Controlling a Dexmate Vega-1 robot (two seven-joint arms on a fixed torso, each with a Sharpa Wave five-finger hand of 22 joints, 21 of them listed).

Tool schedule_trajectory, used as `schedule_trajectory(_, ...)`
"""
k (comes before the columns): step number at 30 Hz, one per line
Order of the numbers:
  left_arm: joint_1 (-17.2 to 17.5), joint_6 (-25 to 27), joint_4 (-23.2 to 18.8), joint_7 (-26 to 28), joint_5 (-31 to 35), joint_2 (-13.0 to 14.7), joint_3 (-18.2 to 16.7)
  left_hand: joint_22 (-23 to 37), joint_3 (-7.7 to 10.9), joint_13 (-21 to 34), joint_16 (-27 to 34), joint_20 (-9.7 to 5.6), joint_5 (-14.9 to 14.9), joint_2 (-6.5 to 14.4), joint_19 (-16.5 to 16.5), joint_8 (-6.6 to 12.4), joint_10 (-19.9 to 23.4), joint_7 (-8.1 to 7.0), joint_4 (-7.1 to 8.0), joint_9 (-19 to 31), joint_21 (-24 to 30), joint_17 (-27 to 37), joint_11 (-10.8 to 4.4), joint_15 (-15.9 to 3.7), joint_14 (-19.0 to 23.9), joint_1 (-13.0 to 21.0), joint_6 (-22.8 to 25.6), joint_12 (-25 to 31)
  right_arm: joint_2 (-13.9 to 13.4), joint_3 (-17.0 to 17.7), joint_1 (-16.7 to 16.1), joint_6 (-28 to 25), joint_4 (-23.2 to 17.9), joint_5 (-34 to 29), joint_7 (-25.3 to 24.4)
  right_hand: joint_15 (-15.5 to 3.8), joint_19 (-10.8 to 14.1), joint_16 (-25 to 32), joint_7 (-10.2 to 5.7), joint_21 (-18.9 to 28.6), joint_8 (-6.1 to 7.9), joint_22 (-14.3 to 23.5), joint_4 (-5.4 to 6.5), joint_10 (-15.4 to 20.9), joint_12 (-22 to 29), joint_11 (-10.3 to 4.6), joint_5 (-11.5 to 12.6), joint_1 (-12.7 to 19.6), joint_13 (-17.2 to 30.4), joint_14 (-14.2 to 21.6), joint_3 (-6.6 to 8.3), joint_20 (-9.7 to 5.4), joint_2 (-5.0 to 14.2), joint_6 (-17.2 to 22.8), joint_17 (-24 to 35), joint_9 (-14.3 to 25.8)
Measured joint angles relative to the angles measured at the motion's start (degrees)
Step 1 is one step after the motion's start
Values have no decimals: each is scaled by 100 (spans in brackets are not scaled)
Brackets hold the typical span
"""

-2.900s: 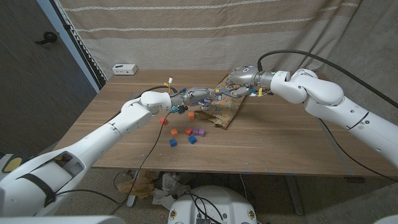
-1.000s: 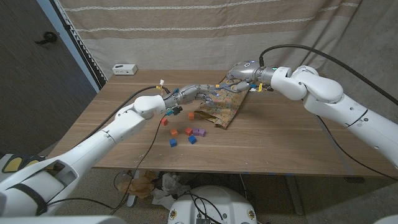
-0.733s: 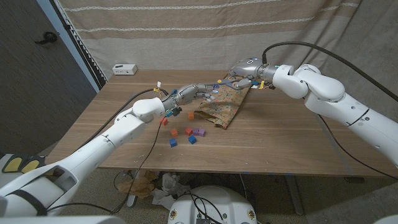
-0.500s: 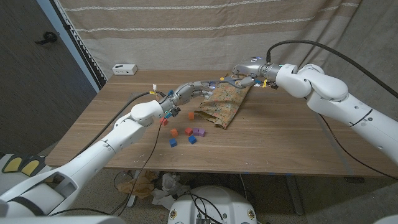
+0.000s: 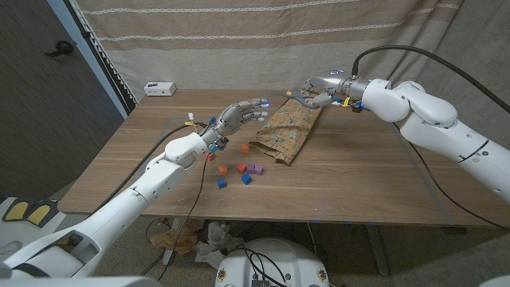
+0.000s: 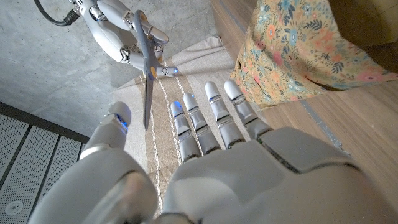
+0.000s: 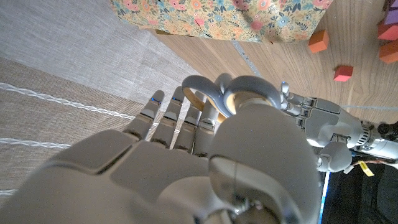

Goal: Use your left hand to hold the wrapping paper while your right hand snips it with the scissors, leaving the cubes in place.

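The floral wrapping paper [image 5: 287, 131] lies on the table's far middle, with no hand touching it. My left hand [image 5: 243, 112] hovers just left of it, fingers spread and holding nothing; the left wrist view shows those fingers [image 6: 214, 118] stretched out towards the paper [image 6: 298, 56]. My right hand [image 5: 323, 86] hangs over the paper's far end and grips the scissors [image 6: 147, 81], blades together. Their handle loops [image 7: 239, 87] sit around its fingers. Several small cubes lie near the paper's front edge, among them a red one [image 5: 209, 156], a purple one [image 5: 254, 169] and a blue one [image 5: 221, 182].
A white box [image 5: 160, 88] stands at the table's far left corner. A curtain hangs behind the table. A black cable runs from the left arm across the front edge. Bare wood lies to the right of the paper.
My left hand has let go of the scissors, lifted and opened. My right hand has drawn back a little with the scissors. The paper has stayed where it lay on the table.
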Motion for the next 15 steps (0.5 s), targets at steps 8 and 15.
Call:
schedule_trajectory(8, 73, -51, -19, 135, -34, -27, -63, 16, 42, 60, -66, -21, 34, 22, 22, -146, -226, -260, 7, 1, -136, -84, -10, -22, 22, 23, -450, -182, -115, 265, -185, -125, -3, 934, -85, 0, 71, 23, 41, 8, 11, 0, 8, 32, 0, 50, -60, 8, 0, 42, 57, 10, -22, 39, 0, -26)
schedule_trajectory(15, 74, -81, 0, 172, -35, -46, -82, 16, 65, 63, -105, -21, 33, 22, 22, -147, -276, -269, 30, 0, -164, -84, -22, -22, 22, 23, -459, -214, -253, 395, -293, -157, -17, 1583, -176, 9, 131, 63, 63, 48, 33, 0, 13, 52, -45, 70, -82, -7, -26, 94, 62, -20, -38, 17, -1, -66)
